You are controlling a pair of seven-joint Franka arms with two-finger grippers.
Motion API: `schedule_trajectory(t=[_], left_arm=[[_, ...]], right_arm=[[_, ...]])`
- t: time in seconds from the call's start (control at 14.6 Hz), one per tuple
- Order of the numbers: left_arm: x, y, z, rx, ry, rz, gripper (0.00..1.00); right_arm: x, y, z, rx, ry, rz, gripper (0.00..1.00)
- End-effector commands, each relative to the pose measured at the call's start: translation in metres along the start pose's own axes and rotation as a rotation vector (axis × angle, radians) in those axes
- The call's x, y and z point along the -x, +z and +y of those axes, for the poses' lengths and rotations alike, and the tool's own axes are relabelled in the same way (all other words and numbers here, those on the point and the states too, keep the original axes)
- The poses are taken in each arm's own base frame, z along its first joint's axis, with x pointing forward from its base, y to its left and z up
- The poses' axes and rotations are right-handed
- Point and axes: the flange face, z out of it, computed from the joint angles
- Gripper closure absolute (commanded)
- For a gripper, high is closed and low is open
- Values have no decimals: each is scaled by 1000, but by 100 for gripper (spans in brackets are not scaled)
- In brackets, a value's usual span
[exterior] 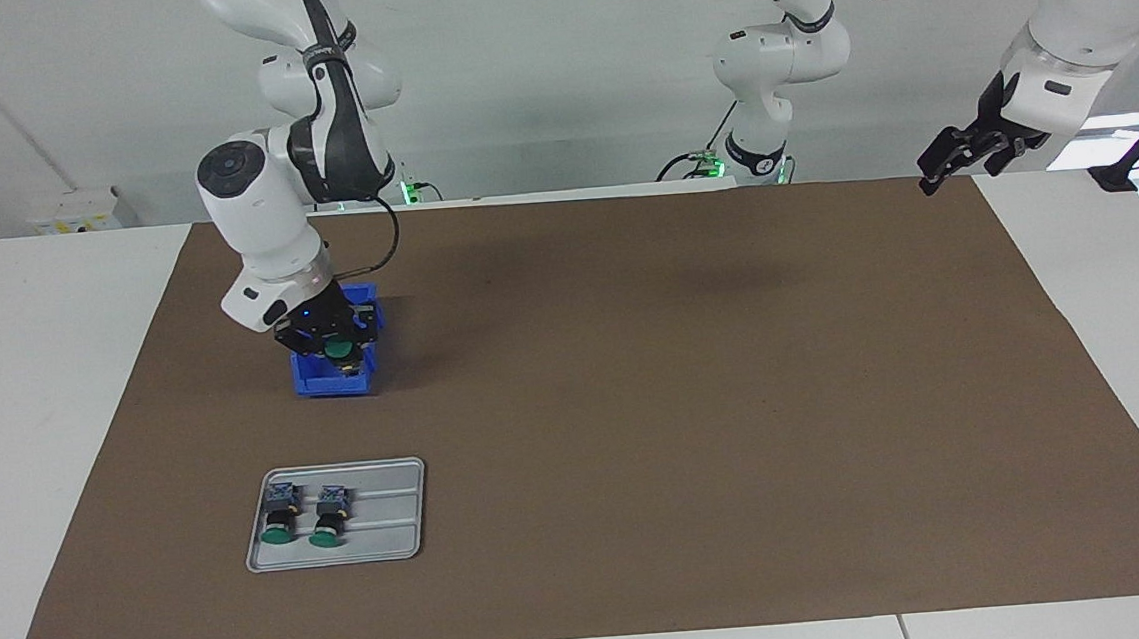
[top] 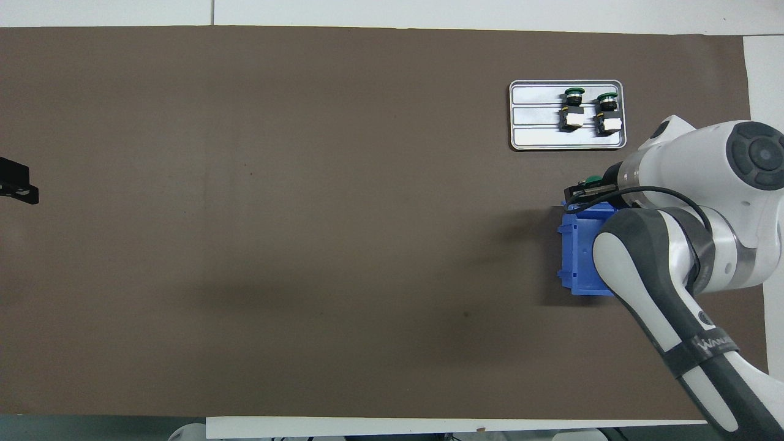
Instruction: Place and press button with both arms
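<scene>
The right gripper's (exterior: 336, 348) fingers were closed on a button (exterior: 338, 350), its green cap showing between them, and the whole hand hung over the blue bin (exterior: 333, 381) at the edge farther from the robots. In the overhead view the same green cap (top: 592, 180) peeked out just past the bin's rim (top: 576, 245), with the white wrist and forearm of the right arm (exterior: 268, 230) covering most of the bin. Whether the button rested on the bin or was lifted clear of it could not be told.

Farther from the robots than the bin, toward the right arm's end of the surface (exterior: 636, 405), lay a grey tray (exterior: 384, 533). Two more buttons (exterior: 279, 513) (exterior: 329, 515) lay side by side in it, green caps pointing away from the robots, block ends toward them.

The left gripper (exterior: 959, 157) waited up in the air over the brown mat's corner at the left arm's end of the surface, well apart from the bin and tray. Its fingers were wide open.
</scene>
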Motion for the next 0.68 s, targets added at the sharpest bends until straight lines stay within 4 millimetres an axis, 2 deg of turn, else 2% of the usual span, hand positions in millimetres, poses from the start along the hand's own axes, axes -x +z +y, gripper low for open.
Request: schedule_trajectory(t=[0.0,0.21,0.34,0.62], left_arm=[[4,-7,-3,-7,12,8,0],[5,-9,-2,-8,21,16,0],[4,-7,0,-10,31,16,0],[5,-7,10,-11,50,16,0]], right_arm=[[6,8,20,-15,54,-6,100],[17,19,22,-15,57,-32,100],[21,19,31,-14,63,-34,100],[40,33,35,-11,69,-62,99]])
